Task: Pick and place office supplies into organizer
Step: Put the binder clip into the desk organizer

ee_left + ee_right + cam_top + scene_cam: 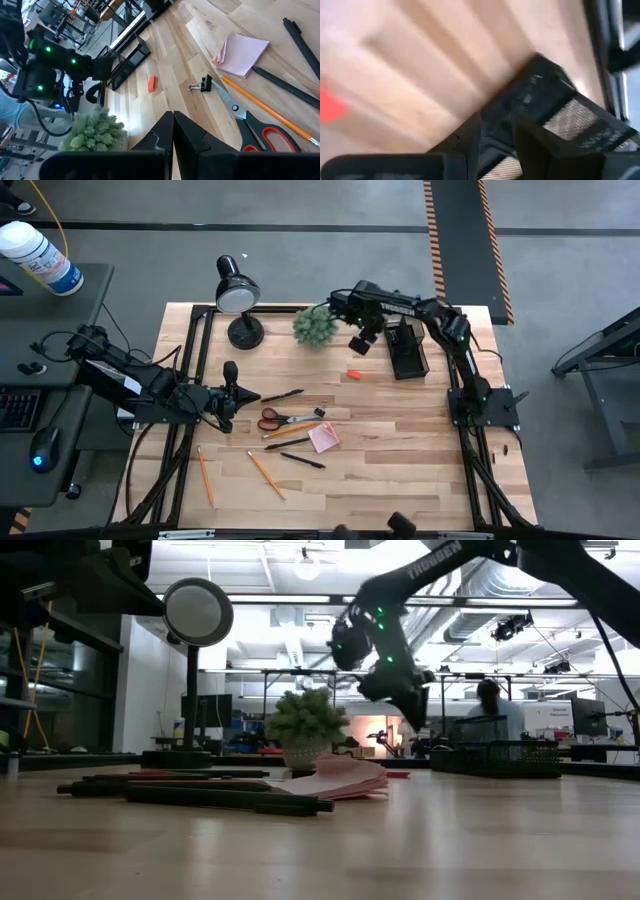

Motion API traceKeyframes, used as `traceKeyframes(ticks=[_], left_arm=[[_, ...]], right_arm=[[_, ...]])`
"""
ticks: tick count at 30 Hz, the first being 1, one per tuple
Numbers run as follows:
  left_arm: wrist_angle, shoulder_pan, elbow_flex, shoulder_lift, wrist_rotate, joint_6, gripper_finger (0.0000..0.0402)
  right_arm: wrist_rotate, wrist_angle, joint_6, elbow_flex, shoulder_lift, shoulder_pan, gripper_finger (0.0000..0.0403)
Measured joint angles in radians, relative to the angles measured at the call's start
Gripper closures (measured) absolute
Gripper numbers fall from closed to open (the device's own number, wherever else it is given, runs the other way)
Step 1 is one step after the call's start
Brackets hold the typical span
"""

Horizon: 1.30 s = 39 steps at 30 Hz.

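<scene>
The black mesh organizer (pixel 408 352) (pixel 495 755) stands on the table's far right part. My right gripper (pixel 360 343) (pixel 496 150) hangs open above the table just left of it, touching nothing. A small red piece (pixel 353 373) (pixel 330 107) lies nearer than that gripper. The scissors (pixel 280 420) (pixel 260 135), pink sticky-note pad (pixel 323 438) (pixel 241 54), black clip (pixel 205 83), black pens (pixel 283 395) and orange pencils (pixel 266 475) lie flat mid-table. My left gripper (pixel 240 392) (pixel 173 132) is shut and waits left of them.
A small green plant (pixel 316 326) (pixel 303 725) stands close to my right gripper, on its left. A black desk lamp (pixel 238 295) (pixel 195 615) stands at the far left. Bare wood lies near the table's right and near edges. A person shows far behind the table.
</scene>
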Motion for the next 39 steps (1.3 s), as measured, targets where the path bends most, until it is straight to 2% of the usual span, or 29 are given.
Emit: traceKeyframes(ticks=[5,10,18,25,31,39], left_arm=[[0.0,0.0,0.0,0.0,0.0,0.0,0.0401],[0.0,0.0,0.0,0.0,0.0,0.0,0.0401],[0.0,0.0,0.0,0.0,0.0,0.0,0.0401],[0.0,0.0,0.0,0.0,0.0,0.0,0.0401],[0.0,0.0,0.0,0.0,0.0,-0.001,0.0401],[0.0,0.0,0.0,0.0,0.0,-0.001,0.0401]], right_arm=[[0.046,-0.005,-0.003,0.044,0.0,0.061,0.03],[0.065,-0.004,0.001,0.071,0.0,0.071,0.03],[-0.037,0.011,-0.088,0.079,-0.001,0.148,0.03],[-0.101,0.04,-0.171,0.079,-0.001,0.263,0.03],[-0.164,0.131,-0.205,0.079,-0.001,0.375,0.03],[-0.163,0.3,-0.217,0.079,-0.001,0.527,0.03]])
